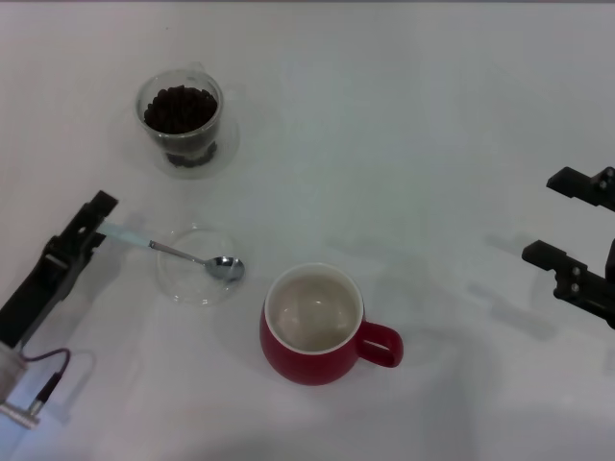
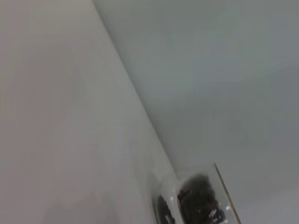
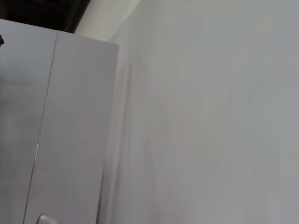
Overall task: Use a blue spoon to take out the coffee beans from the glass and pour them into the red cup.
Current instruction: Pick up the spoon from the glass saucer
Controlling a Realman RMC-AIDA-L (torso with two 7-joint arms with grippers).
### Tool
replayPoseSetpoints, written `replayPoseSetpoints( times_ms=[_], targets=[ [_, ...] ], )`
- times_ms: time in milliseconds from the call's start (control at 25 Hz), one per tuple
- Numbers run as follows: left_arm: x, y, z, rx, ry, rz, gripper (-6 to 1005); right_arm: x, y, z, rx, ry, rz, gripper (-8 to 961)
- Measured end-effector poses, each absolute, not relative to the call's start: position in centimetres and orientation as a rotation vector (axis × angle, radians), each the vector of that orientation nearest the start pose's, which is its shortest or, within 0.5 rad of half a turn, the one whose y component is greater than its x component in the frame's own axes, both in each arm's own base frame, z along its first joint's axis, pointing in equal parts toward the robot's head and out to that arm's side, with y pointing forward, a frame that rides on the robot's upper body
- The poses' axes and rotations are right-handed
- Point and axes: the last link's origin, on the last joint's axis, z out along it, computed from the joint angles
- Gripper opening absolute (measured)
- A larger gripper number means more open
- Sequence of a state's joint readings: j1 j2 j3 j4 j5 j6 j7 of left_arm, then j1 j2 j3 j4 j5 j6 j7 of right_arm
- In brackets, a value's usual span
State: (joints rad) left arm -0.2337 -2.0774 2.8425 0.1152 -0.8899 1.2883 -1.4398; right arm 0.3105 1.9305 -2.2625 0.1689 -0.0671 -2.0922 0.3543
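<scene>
The glass (image 1: 180,115) stands at the far left, filled with dark coffee beans (image 1: 179,108); it also shows in the left wrist view (image 2: 196,200). The blue spoon (image 1: 173,251) lies with its metal bowl on a flat clear dish (image 1: 183,283) and its pale blue handle pointing left. My left gripper (image 1: 93,229) is low at the left, open around the end of that handle. The red cup (image 1: 312,331) stands upright in front of the centre, its cream inside empty and its handle to the right. My right gripper (image 1: 559,219) is open and empty at the right edge.
The white table (image 1: 404,144) stretches bare between the cup and the right gripper. A cable and plug (image 1: 43,384) hang by the left arm at the front left. The right wrist view shows a white panel (image 3: 46,130) beside the table.
</scene>
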Motion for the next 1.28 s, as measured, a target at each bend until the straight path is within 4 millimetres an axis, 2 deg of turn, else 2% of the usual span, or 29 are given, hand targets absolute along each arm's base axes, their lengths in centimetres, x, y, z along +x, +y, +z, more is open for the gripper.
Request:
replayPoseSetpoints(
  times_ms=[280,640,1040,1280],
  targets=[
    [-34.1,23.9,-7.8,2.064,2.382,1.651,802,32.2,18.3,3.0,-2.313,0.063,1.17,662],
    [-33.8,23.1,-8.3,2.09,2.362,1.682,803,32.3,18.7,2.9,-2.308,0.07,1.146,661],
    [-34.1,22.8,-7.9,2.084,2.366,1.705,744,32.2,19.1,2.7,-2.311,0.082,1.141,662],
    [-34.2,23.1,-7.8,2.08,2.379,1.704,656,32.3,18.9,2.7,-2.301,0.09,1.142,663]
  ],
)
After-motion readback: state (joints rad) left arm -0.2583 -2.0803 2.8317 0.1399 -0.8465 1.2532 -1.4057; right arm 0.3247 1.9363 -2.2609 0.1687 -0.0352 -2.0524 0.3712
